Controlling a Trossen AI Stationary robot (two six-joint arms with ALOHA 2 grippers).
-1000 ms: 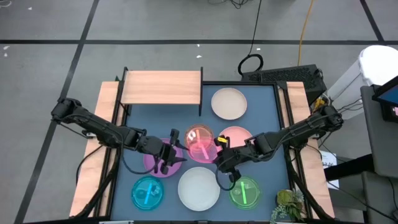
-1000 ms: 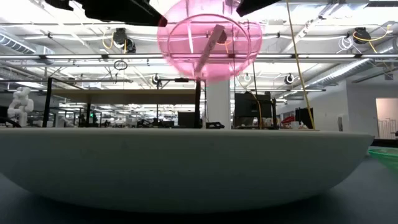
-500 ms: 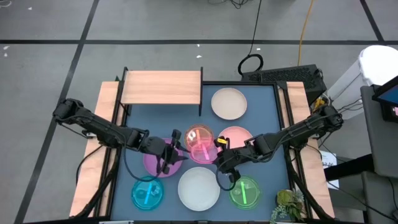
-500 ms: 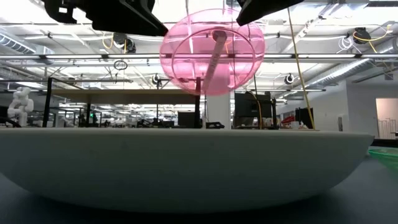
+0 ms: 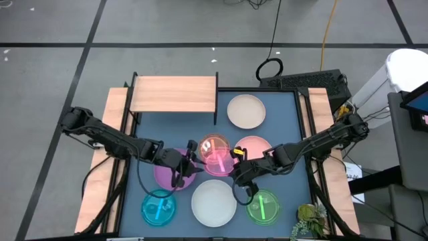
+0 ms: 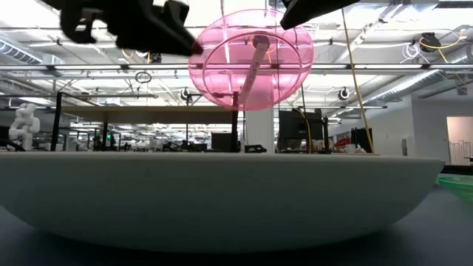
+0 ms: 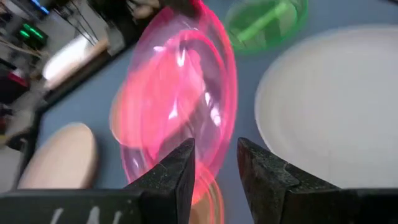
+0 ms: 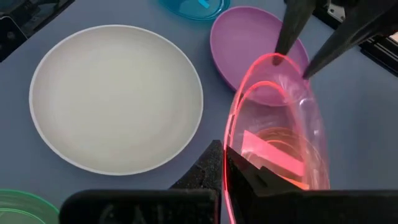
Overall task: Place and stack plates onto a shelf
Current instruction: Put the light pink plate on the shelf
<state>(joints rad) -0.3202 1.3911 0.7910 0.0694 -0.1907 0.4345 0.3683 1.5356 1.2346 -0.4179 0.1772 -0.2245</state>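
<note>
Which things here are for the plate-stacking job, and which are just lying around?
For the job:
- translucent magenta plate, held up
- large round plates: cream, purple, pale white
- light-wood shelf

Just lying around:
- small green plant
- yellow cable

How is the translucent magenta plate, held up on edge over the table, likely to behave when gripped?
The translucent magenta plate probably stays stiff: it holds its round shape while pinched at the rim. It looks thin and glossy, so likely light and slippery, apt to swing in the right tool.

Plate [image 5: 215, 154] betw. tools; shelf [image 5: 174, 94] behind
</note>
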